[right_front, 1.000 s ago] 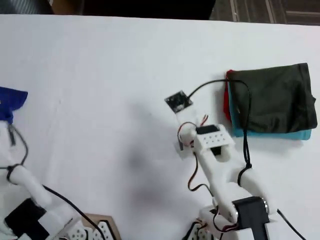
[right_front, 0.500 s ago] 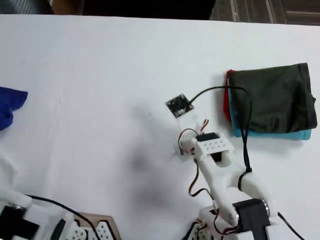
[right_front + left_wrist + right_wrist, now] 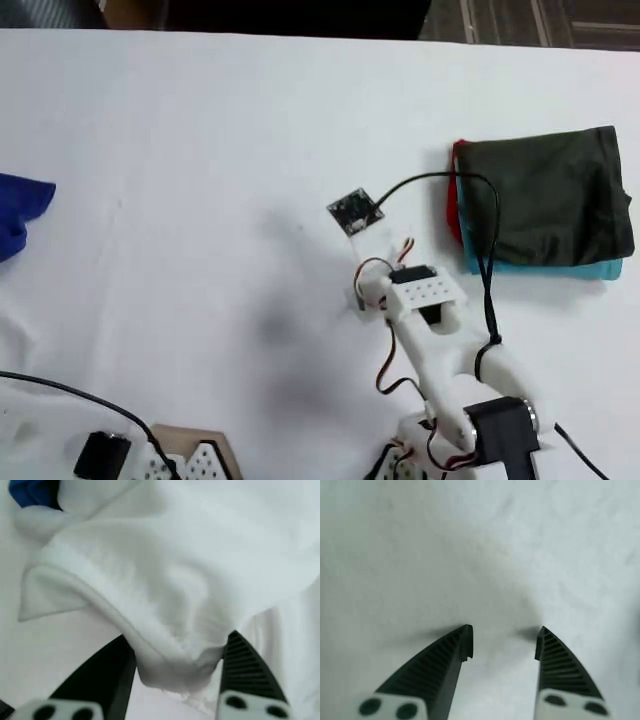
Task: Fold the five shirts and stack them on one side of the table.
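Note:
My left gripper [image 3: 177,667] is shut on a bunched fold of a white shirt [image 3: 165,580], which spreads out ahead of the fingers. A corner of a blue shirt [image 3: 31,490] lies beyond it. That blue shirt [image 3: 18,212] sits at the table's left edge. At the right side a stack of folded shirts [image 3: 545,200] rests, dark olive on top with red and teal edges beneath. My right gripper [image 3: 502,640] hangs open just above bare white tabletop, nothing between its fingers. The right arm [image 3: 425,295] stands left of the stack.
The white table [image 3: 200,130] is bare across its middle and back. A black cable [image 3: 480,240] from the right arm crosses the stack's near-left corner. The left arm's base parts [image 3: 100,455] sit at the near-left edge.
The left arm has drawn back toward the near-left edge, leaving most of the high view. The right arm has pulled back slightly toward its base.

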`<state>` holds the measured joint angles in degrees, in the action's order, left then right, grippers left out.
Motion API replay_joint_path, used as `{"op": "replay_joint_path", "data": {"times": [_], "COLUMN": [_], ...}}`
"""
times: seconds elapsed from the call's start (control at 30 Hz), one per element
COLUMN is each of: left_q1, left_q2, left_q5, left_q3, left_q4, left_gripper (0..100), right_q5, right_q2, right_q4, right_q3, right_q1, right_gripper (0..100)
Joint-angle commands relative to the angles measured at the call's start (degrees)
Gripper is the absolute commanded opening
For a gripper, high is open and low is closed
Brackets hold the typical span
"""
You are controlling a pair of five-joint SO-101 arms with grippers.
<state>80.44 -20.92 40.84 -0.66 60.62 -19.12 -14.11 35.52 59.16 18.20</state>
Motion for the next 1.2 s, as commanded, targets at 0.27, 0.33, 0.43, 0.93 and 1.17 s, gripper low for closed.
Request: {"op": "replay_joint_path", "data": {"times": [0.27, 0.33, 0.43, 0.93, 1.17], "left_q1": [-15.47, -20.40, -27.43, -75.34, -86.24], "left_q2": [0.18, 0.18, 1.67, 20.40, 20.40], "left_q5": [-5.27, -8.35, -12.92, -25.32, -25.32], "left_q3": [27.21, 33.45, 37.93, 31.52, 30.90], "left_q4": [34.29, 40.53, 41.85, 40.79, 38.59], "left_gripper": [3, 3, 3, 3, 3], "right_q5": [0.53, 0.62, 0.62, 7.47, 7.47], "right_q2": [-2.24, -2.24, -2.24, -2.33, -2.33], "right_q4": [-1.54, -2.33, -2.51, -3.47, -3.47], "right_q3": [-0.35, -0.18, -0.18, -0.79, -0.79], "right_q1": [0.57, 0.57, 0.57, -5.93, -5.93], "right_gripper": [20.9, 20.9, 20.9, 20.9, 20.9]}}
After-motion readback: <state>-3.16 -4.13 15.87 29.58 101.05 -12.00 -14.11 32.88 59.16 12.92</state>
